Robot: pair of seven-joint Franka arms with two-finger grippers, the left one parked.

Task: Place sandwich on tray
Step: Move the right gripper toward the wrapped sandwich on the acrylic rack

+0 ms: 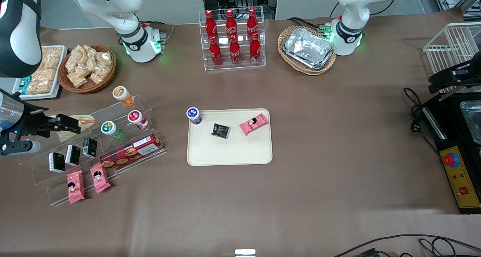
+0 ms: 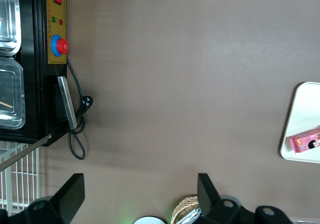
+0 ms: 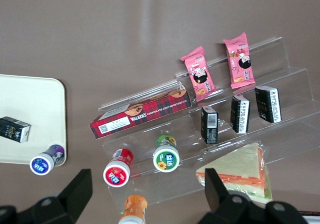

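Observation:
The sandwich [image 3: 241,172], a wrapped triangular wedge with orange and green layers, lies on the top step of a clear stepped stand [image 1: 124,110] toward the working arm's end of the table. In the front view the sandwich [image 1: 87,119] is partly hidden by my gripper [image 1: 73,124]. My gripper [image 3: 147,194] hovers above the stand, open wide and empty, with one finger [image 3: 216,188] beside the sandwich. The cream tray [image 1: 229,150] lies mid-table and shows in the right wrist view [image 3: 30,108] and the left wrist view [image 2: 305,114].
On the tray are a blue-capped bottle [image 1: 193,115], a black packet [image 1: 220,130] and a pink packet [image 1: 254,123]. The stand holds capped bottles [image 3: 166,160], black cartons [image 3: 209,125], a shortbread box [image 3: 141,113] and pink packets [image 3: 199,73]. Cola rack [image 1: 232,39] and snack baskets [image 1: 87,67] stand farther from the camera.

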